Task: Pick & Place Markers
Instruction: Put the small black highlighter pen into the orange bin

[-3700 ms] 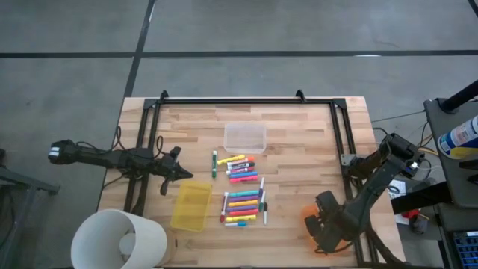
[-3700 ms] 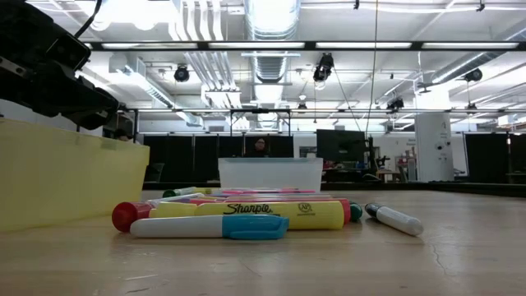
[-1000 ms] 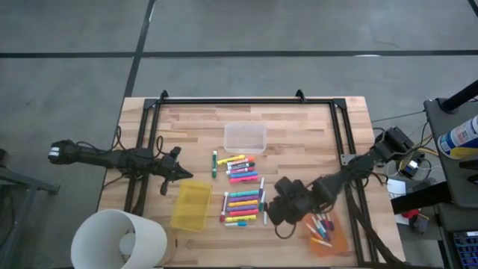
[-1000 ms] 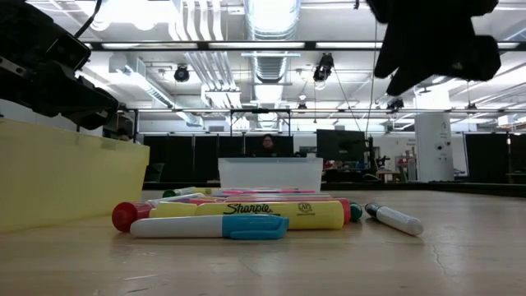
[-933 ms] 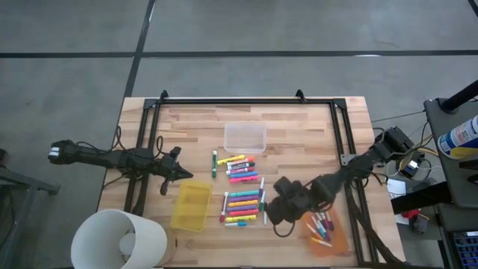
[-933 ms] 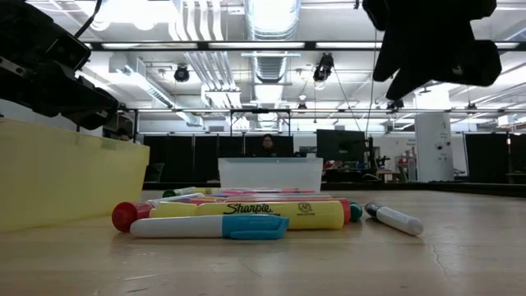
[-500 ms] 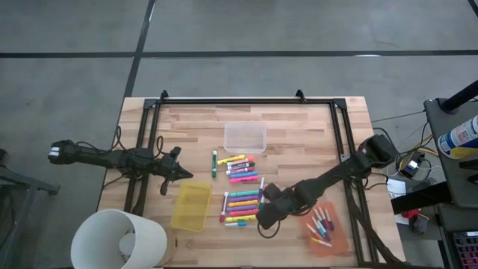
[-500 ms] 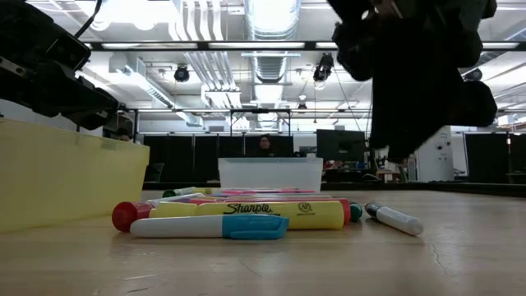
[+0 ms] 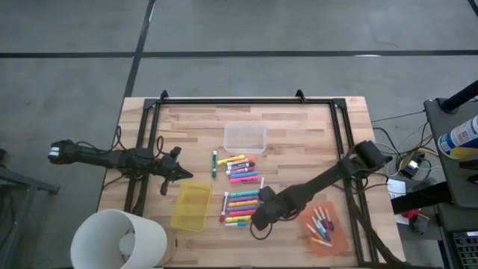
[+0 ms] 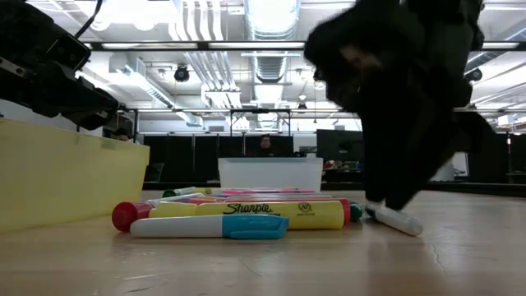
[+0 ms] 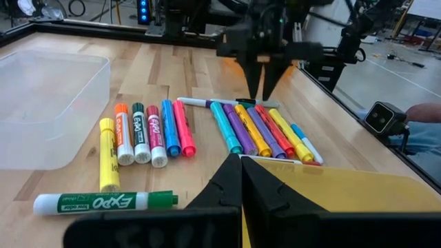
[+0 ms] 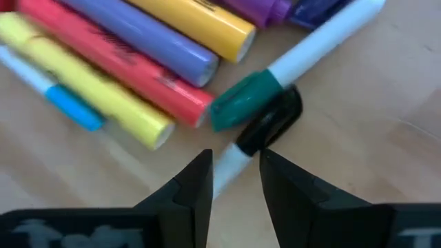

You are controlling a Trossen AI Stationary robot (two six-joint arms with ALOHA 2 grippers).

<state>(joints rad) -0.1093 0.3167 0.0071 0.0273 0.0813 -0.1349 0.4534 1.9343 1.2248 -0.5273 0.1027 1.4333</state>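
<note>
From above, the wooden table carries two groups of markers laid side by side near its middle, with a clear bin beyond them, a yellow bin to their left and an orange bin holding more markers to the right. The right gripper reaches in over the right edge of the nearer group. The left gripper rests at the table's left side, beside the yellow bin.

At table height, the right gripper comes down onto a thin white marker lying just right of the row, which is fronted by a yellow marker and a white marker with a blue cap. The yellow bin stands at the left.

The left wrist camera shows the left gripper with its fingers together, pointing at both marker groups, the right gripper beyond them with fingers parted.

The right wrist camera shows the right gripper with fingers apart, straddling the thin white marker with a black cap, next to a green-capped marker, and not clamped.
</note>
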